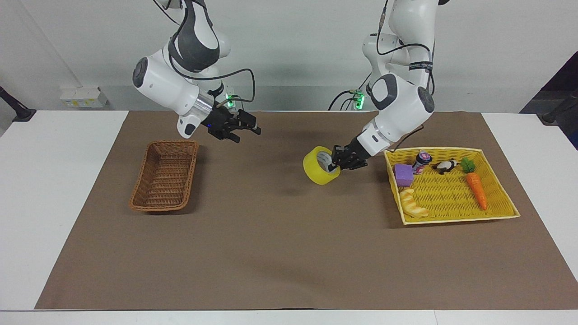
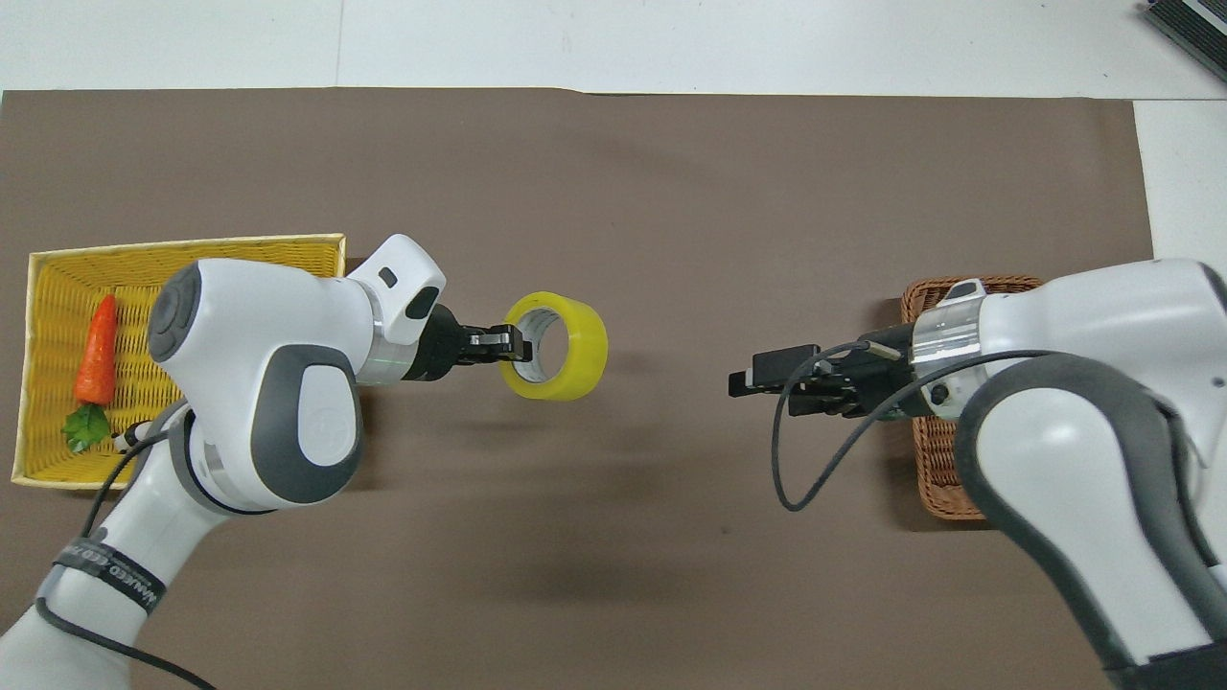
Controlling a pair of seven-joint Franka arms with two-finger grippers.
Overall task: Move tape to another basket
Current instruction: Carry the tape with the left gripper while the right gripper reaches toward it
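The left gripper (image 1: pixel 335 163) pinches the tape's (image 1: pixel 319 171) rim, holding it above the brown mat (image 1: pixel 289 243), between the yellow tray (image 1: pixel 456 220) and the basket (image 1: pixel 165 181). The right gripper (image 1: pixel 246 131), fingers spread, hovers beside the basket.

Readable text is scarce. The black band round the white left arm's lower link (image 2: pixel 105 575) carries white lettering, only partly legible. The small round pink-lidded bottle (image 1: pixel 422 158) in the flat yellow woven tray (image 1: pixel 456 219) has a printed label, too small to read. No other text, nos. or signs legible.
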